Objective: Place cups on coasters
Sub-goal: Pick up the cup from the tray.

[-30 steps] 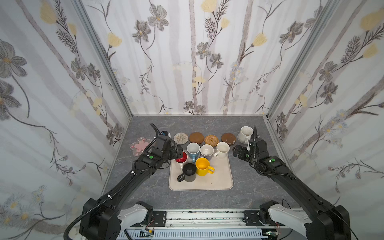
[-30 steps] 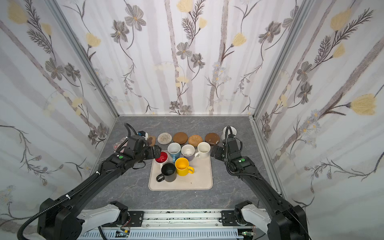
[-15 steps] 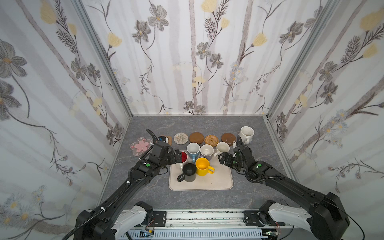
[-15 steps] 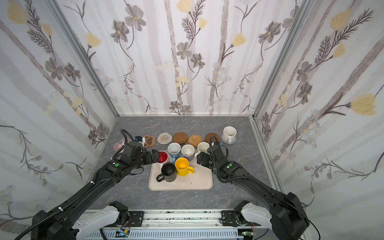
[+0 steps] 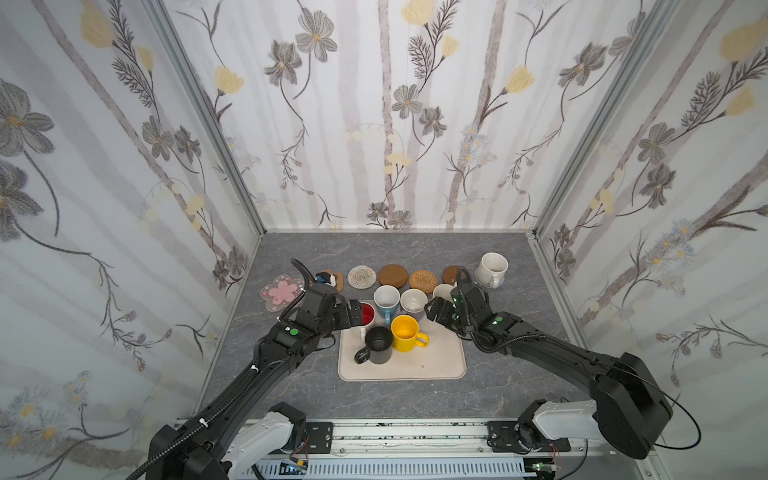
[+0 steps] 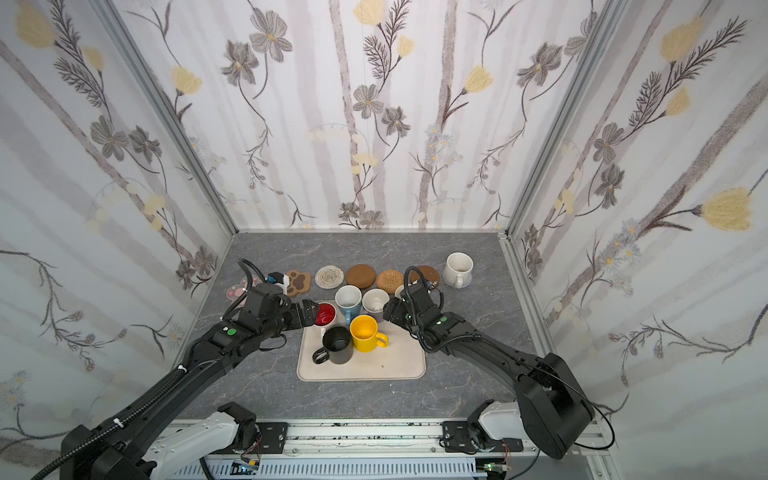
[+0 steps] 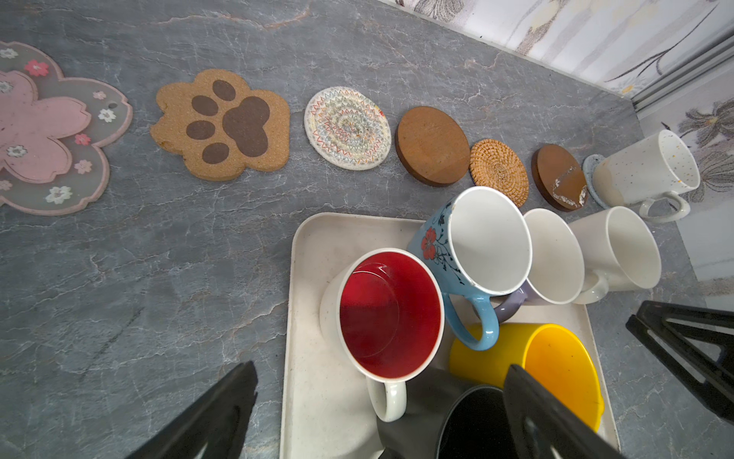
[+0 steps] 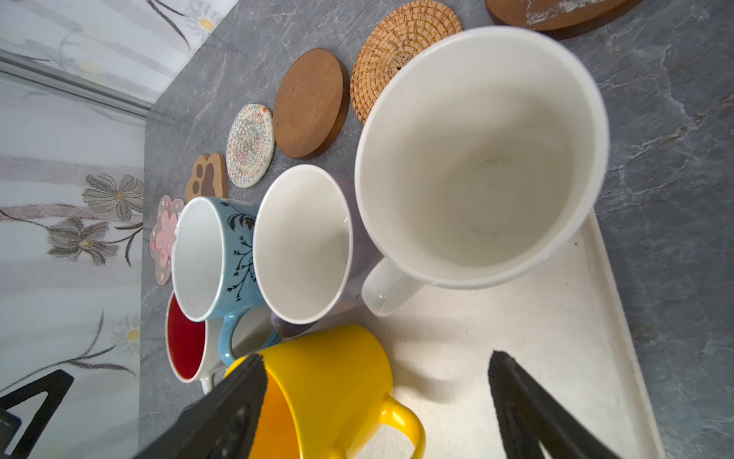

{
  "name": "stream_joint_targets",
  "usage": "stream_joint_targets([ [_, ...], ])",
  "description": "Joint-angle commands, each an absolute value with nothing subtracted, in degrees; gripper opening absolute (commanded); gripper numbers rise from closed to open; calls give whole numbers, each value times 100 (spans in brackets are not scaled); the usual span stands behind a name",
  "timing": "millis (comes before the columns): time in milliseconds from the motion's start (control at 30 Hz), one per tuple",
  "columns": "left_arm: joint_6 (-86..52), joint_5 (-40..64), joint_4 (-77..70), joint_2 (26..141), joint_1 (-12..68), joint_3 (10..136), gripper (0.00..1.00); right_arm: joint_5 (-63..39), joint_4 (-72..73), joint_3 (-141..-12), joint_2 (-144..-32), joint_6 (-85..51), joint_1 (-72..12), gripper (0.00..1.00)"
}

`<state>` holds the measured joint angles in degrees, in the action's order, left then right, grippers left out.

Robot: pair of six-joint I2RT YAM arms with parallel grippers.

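Left gripper: Your left gripper [image 5: 358,312] was wide open and held nothing. It sat just left of the red mug [image 5: 367,312], near the middle of the frame in both top views. I could not tell if it touched the mug.
Right gripper: Your right gripper [image 5: 434,311] was wide open too, with nothing in it. It hung just right of the purple mug [image 5: 413,300] and partly hid the plain white mug [image 5: 444,291].
Tray: The pale tray [image 5: 436,365] lay on the grey table [image 5: 374,249], a bit below the middle of the frame.
Mugs on the tray: Six mugs stood there, none on a coaster. The red mug, white outside and red inside, the blue mug [image 5: 386,298], the purple mug and the plain white mug made a row along the tray's top edge. The black mug [image 5: 379,338] and the yellow mug [image 5: 405,332] stood side by side below them.
Spotted mug: The spotted mug [image 5: 491,268] stood upright on the grey coaster [image 7: 590,169], at the right end of the coaster row.
Bare coasters: Above the tray, from left to right, lay the pink flower coaster [image 5: 282,291], the paw coaster [image 6: 298,280], the white woven coaster [image 5: 361,276], the wooden coaster [image 5: 393,275], the straw coaster [image 5: 423,280] and the shiny brown coaster [image 5: 451,274].
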<state>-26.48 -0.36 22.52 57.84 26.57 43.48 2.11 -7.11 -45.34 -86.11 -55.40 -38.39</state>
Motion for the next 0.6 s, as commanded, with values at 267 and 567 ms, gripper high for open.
stream_joint_targets([
  [267,-2567,0,2151,5766,2619,4342,100,523,-458,-4720,-8995,-5833,-3791,87],
  [567,-2570,0,2153,5801,2619,4333,100,526,-457,-4774,-9342,-5854,-3632,87],
])
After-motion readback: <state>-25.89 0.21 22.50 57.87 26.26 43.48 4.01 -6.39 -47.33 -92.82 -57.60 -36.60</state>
